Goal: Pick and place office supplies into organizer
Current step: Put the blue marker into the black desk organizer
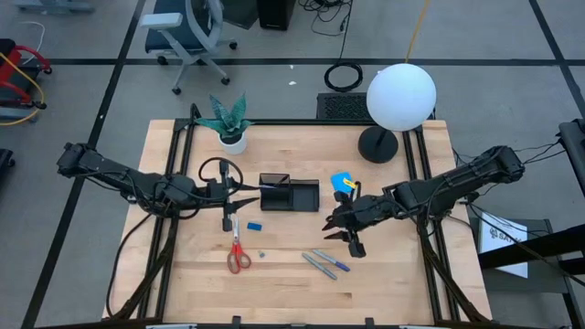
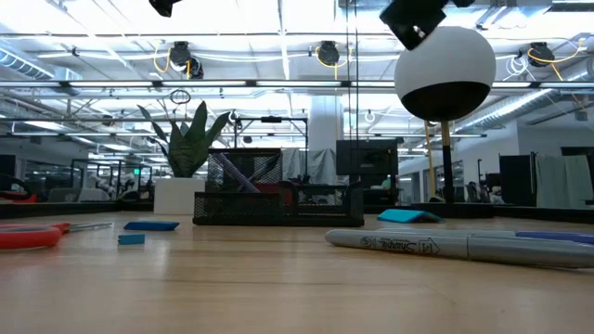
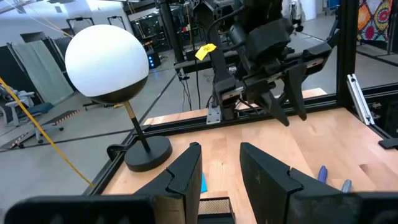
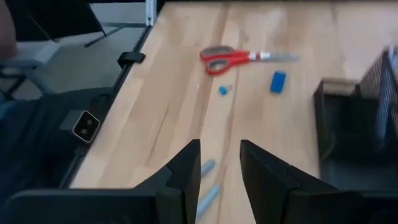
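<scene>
Centrally on the wooden tabletop (image 1: 384, 274) sits the organizer (image 1: 289, 195), a small black mesh tray with two compartments, the left one walled higher; something slim leans inside that higher section, seen through the mesh in the low view. At about seven o'clock from it lie the red-handled scissors (image 1: 238, 252), handles toward the near edge and silver blades pointing up at the tray. Between scissors and tray rests a small blue block (image 1: 254, 225), and a still tinier blue bit (image 1: 261, 255) sits just beside the scissor handles at three o'clock. At five o'clock from the organizer lie the pens (image 1: 324, 263), slim grey and blue sticks side by side, slanted. A bright blue note pad (image 1: 342, 181) lies at three o'clock, near the tray, partly covered by the right arm.

The left gripper (image 1: 239, 193) hangs at nine o'clock from the organizer, its fingers (image 3: 186, 171) parted and grasping nothing. The right gripper (image 1: 340, 228) hovers at four o'clock from the tray, above the pens, fingers (image 4: 186, 165) likewise apart and empty.

A white globe lamp (image 1: 400, 96) and a potted plant (image 1: 230, 122) stand along the far edge.
</scene>
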You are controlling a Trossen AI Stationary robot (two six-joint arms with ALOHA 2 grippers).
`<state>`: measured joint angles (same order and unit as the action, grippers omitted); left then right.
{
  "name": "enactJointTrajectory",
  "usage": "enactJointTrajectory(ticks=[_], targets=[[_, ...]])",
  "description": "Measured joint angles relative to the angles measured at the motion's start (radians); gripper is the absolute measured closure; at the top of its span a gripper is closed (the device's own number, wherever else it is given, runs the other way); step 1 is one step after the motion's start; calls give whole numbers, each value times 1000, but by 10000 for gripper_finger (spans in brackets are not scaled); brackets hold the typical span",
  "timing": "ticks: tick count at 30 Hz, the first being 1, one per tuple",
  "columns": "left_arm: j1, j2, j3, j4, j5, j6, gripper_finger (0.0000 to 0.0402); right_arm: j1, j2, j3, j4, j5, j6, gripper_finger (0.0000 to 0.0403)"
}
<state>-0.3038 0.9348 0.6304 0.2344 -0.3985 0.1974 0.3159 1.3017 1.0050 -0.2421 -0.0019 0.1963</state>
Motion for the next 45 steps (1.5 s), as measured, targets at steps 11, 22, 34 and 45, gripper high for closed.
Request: enactJointTrajectory(ticks=[11,22,34,45], targets=[[0,0,1,2,-1,0,284,159,96,128,-366,180,290,300],[0,0,1,2,-2,1,284,181,530,489,-827,205,576,300],[0,0,1,2,-2,44,284,168,607,532,-782,128,701,300],[0,0,1,2,-2,53,284,168,607,429,-645,75,729,300]])
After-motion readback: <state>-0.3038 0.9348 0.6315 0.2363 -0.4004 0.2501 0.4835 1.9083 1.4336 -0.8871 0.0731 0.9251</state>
